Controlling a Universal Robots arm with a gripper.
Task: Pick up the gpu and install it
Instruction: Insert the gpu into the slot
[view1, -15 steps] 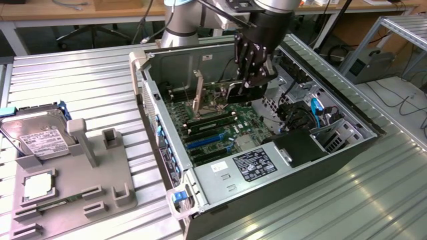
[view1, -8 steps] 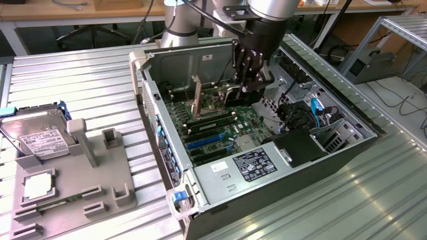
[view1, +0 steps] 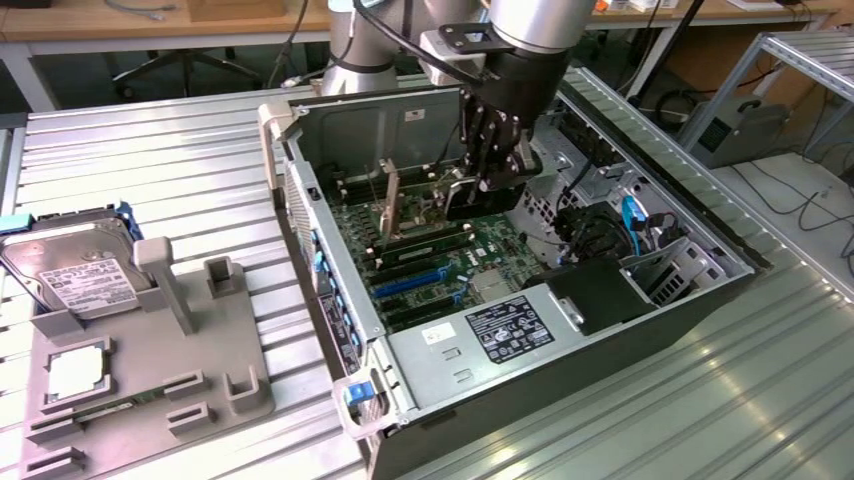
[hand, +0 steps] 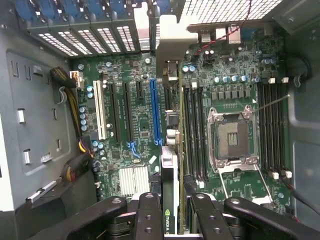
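The gpu (hand: 169, 175) stands on edge over the motherboard (hand: 117, 150), with its bracket (hand: 172, 37) at the board's rear edge, probably so that its lower edge can meet a slot. The gripper (hand: 174, 212) is letting go of the gpu. The card hides the slot beneath it, and I cannot tell whether it touches the board.

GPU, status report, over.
Fingers letting go of gpu. Edge-on above motherboard, beside blue slot. No obstruction seen under it.
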